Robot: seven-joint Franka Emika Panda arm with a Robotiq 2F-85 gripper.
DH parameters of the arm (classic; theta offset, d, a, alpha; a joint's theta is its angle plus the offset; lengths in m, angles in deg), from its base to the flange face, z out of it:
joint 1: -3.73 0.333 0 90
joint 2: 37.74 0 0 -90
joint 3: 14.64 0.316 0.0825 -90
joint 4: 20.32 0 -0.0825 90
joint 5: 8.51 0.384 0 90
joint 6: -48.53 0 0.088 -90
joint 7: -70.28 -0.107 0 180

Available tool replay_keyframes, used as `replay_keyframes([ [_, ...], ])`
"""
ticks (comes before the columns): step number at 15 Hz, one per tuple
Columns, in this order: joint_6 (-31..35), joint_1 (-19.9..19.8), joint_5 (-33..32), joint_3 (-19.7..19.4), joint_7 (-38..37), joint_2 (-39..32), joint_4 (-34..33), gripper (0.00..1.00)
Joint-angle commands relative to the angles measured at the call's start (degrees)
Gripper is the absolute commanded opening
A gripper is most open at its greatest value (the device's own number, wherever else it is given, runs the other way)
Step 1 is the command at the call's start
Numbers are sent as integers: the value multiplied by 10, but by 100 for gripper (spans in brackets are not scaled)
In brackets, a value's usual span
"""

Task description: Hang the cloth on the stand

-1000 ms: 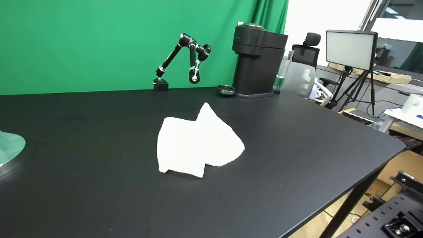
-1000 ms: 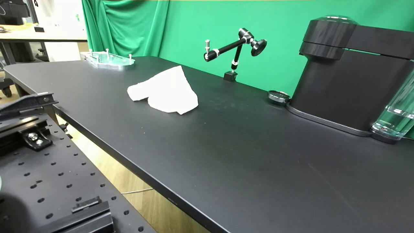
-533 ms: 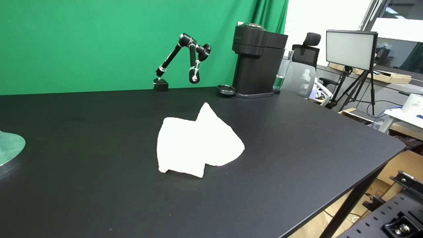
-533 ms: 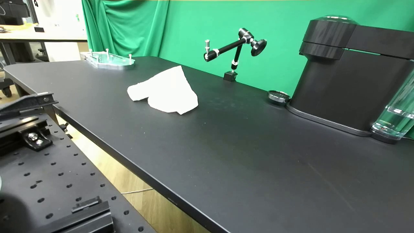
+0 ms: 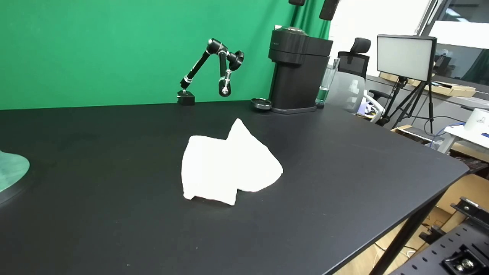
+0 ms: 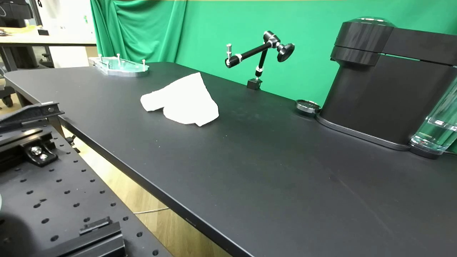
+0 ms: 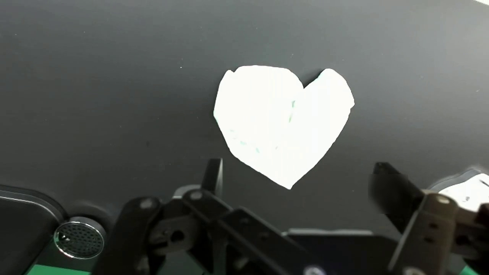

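The white cloth [image 5: 229,164] lies creased and flat on the black table in both exterior views [image 6: 185,101]. It fills the middle of the wrist view [image 7: 275,114], with a corner pointing toward the gripper. The thin black jointed stand [image 5: 215,46] is at the table's back edge by the green curtain, and it shows in both exterior views [image 6: 255,51]. Nothing hangs on it. My gripper [image 7: 299,167] is open and empty, its fingers wide apart. In an exterior view only the fingertips of my gripper [image 5: 313,5] show at the top edge, high above the table.
A black boxy machine [image 5: 300,72] with a round metal dish [image 5: 261,104] before it stands right of the stand, with a clear water tank [image 6: 435,125] at its side. A clear plate with posts [image 6: 119,67] lies at the table's far end. A perforated platform [image 6: 71,200] borders the table.
The gripper's fingertips have come into view at the top of an exterior view, near the black machine. The cloth and the stand have not moved.
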Motion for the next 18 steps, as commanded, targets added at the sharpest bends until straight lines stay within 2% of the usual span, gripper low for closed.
replay_keyframes([
  [1, -5, -14, -10, 14, -9, -2, -1, 100],
  [8, 60, -28, -58, 57, -45, -128, -9, 100],
  [15, 203, -42, -163, 73, -89, -278, -23, 100],
  [18, 257, -36, -171, 73, -105, -327, -35, 100],
])
